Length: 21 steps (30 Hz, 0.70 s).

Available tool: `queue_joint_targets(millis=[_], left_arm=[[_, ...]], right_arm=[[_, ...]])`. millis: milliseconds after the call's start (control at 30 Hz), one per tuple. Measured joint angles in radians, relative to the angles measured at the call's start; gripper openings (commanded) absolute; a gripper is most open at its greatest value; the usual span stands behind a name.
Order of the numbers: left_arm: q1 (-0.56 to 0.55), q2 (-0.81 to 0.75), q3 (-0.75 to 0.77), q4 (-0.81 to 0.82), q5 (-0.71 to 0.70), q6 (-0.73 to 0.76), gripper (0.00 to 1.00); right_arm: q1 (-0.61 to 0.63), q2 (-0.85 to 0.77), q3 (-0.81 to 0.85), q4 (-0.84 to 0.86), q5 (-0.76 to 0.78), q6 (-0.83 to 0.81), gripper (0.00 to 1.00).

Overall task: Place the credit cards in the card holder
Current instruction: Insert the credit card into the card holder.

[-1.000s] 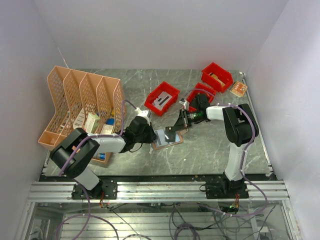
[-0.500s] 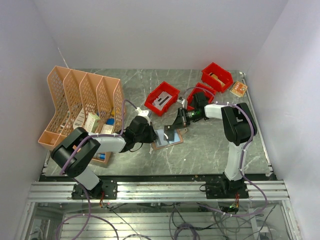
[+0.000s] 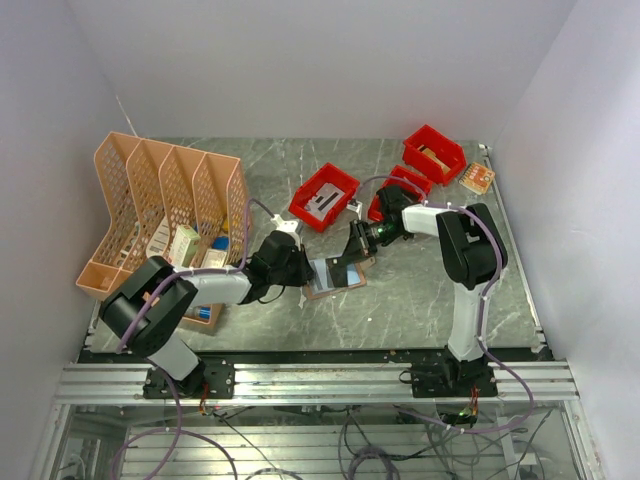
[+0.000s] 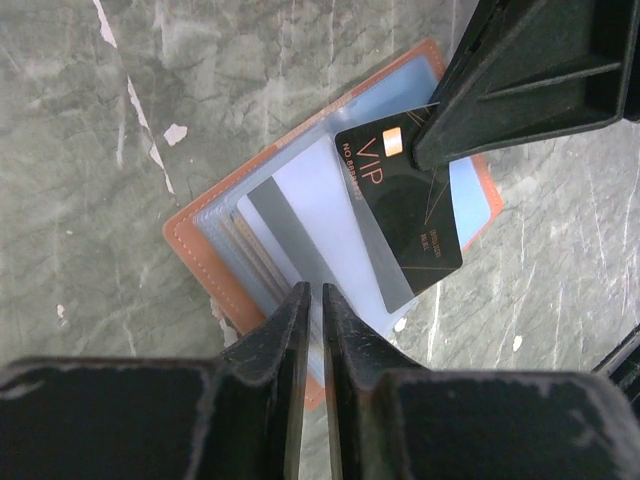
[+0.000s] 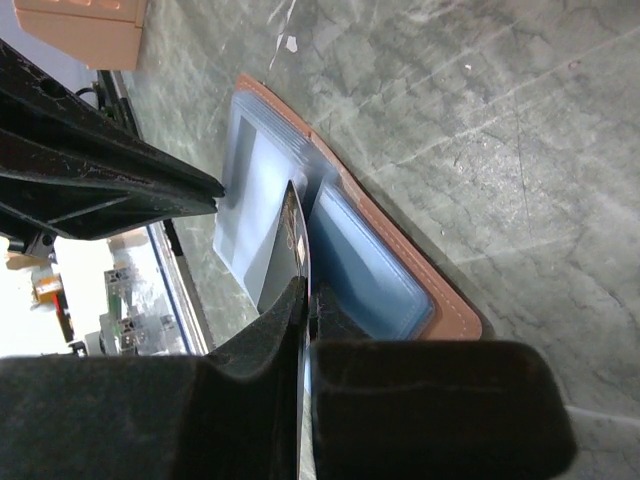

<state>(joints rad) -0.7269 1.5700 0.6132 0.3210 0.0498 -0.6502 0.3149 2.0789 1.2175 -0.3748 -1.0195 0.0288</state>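
Your right gripper [image 5: 305, 292] has its jaws clamped on one end of a black card [image 4: 405, 210] printed "VIP", holding it tilted over the open card holder [image 4: 183, 238]. The card's free end reaches down against the clear pockets, but you cannot tell from these views whether it has entered a pocket or only rests on top. The card holder lies flat and open around the middle of the marble-patterned worktop [image 4: 100, 120], just near of a red bin [image 3: 343, 180], with its tan cover underneath and the stack of clear sleeves facing up. A pale card with a grey stripe [image 4: 320, 200] sits in the sleeves just left of the black card, partly overlapped by it. Your left gripper [image 4: 313, 295] is at the holder's left edge, its tips over the sleeve stack. Its jaws stand with only a narrow slit between them, and you cannot tell whether they pinch a sleeve edge or merely touch it.
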Motion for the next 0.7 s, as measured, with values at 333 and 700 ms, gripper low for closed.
queue_joint_targets(millis=[333,700], left_arm=[[0.0,-0.053,0.0,-0.08,-0.001,-0.005,0.35],[0.0,-0.024,0.0,-0.063,0.003,-0.024,0.32]], right_arm=[[0.017,0.034,0.06,-0.068,0.006,-0.025,0.0],[0.023,0.043,0.093,-0.121,0.055,-0.003,0.0]])
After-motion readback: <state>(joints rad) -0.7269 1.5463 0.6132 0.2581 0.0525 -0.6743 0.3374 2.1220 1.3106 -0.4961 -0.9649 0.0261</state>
